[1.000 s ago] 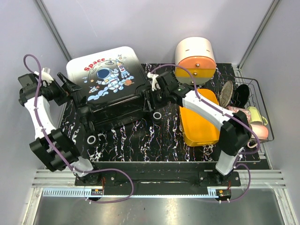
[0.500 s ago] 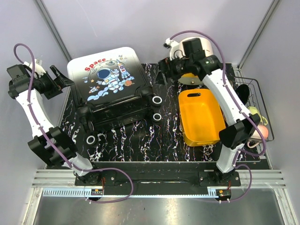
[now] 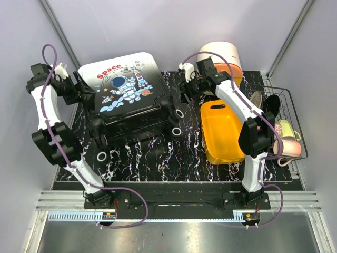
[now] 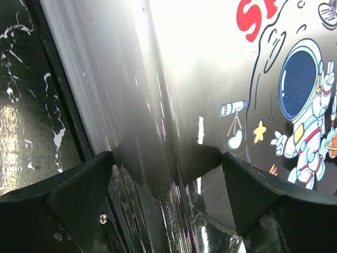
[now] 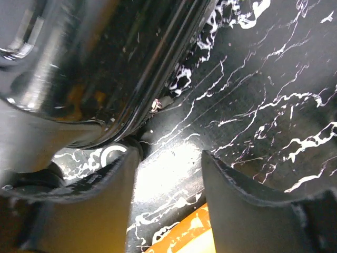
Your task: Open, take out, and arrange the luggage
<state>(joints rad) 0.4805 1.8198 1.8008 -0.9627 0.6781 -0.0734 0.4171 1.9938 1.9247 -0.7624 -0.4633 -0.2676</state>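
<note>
Our luggage [image 3: 124,95] lies flat on the far-left part of the worktop [image 3: 158,158], astronaut side up, with its wheels pointing near. The left fingers [image 4: 68,195] are spread wide at its left edge. The shell's rim runs between them, but we can't tell if they actually touch it. The right fingers [image 5: 242,195] sit partly apart just right of the case, next to a wheel [image 5: 113,154] — only bare worktop between them, nothing held. The orange tray [image 3: 224,132] is off to the right.

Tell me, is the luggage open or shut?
Shut. The luggage lies with its printed shell flat on the black one, and no lining shows in the top view.
</note>
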